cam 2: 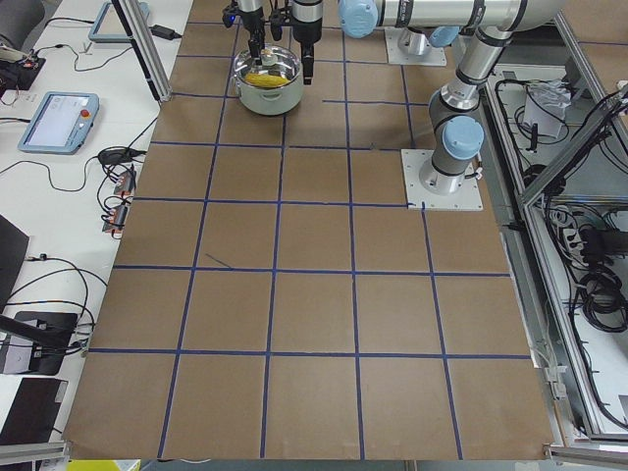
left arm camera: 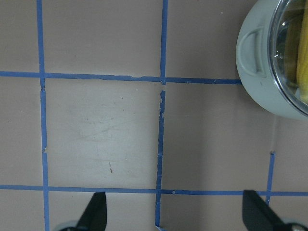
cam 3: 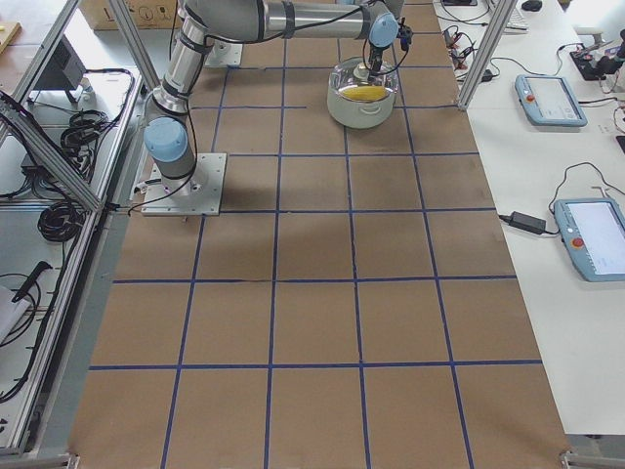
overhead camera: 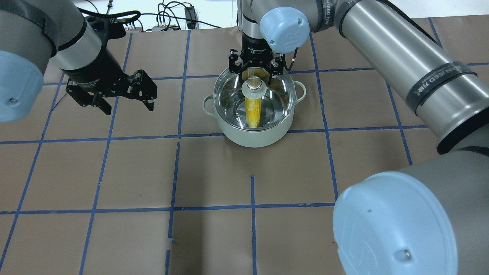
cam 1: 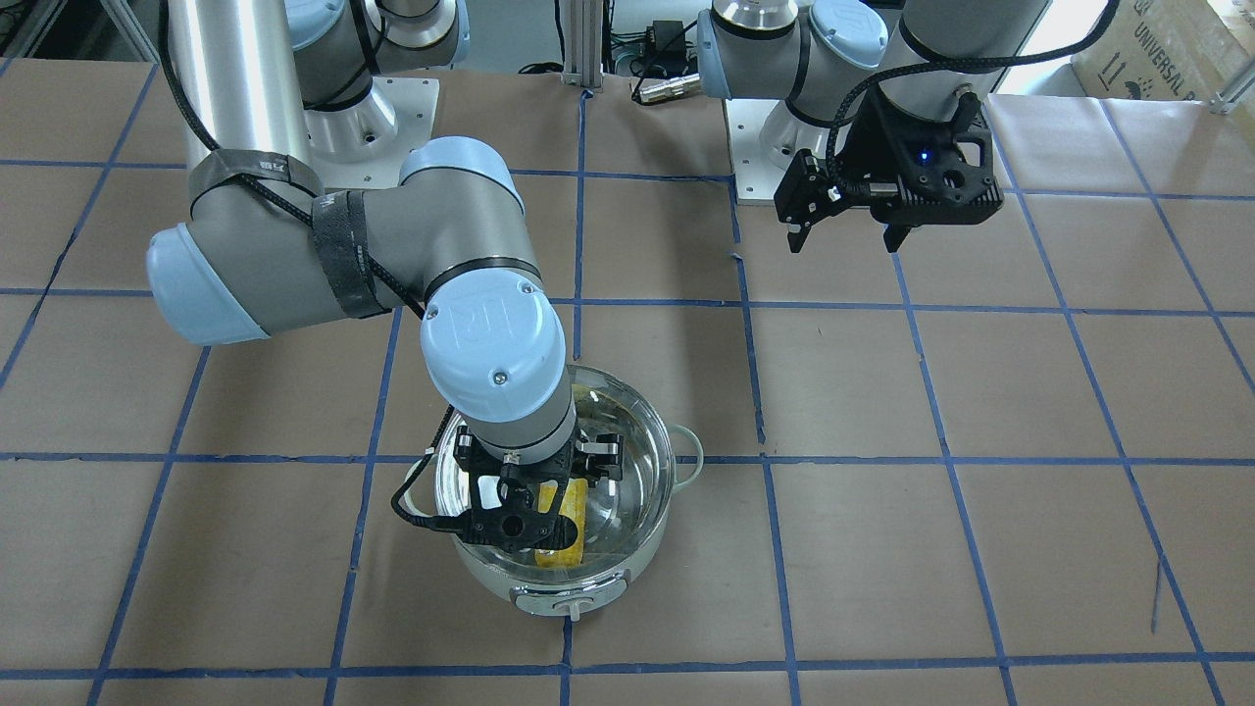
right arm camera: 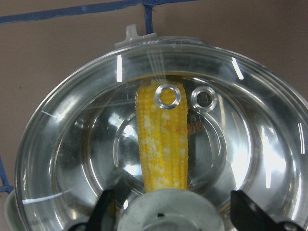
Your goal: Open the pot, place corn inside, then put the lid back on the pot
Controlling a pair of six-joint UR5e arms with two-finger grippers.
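Observation:
The pale mint pot (overhead camera: 252, 135) stands on the table with the clear glass lid (overhead camera: 279, 95) seated on it. The yellow corn (right arm camera: 161, 144) lies inside on the steel bottom, seen through the glass. My right gripper (overhead camera: 254, 72) is open over the lid, one finger on each side of the beige ball knob (overhead camera: 254, 84), with gaps between the fingers and the knob. My left gripper (overhead camera: 129, 109) hovers open and empty over the table, well to the left of the pot.
The table is brown paper with a blue tape grid (overhead camera: 177, 133). The pot's control knob (cam 1: 569, 608) faces away from the robot. Both arm bases (cam 1: 784, 147) stand on plates at the table's robot side.

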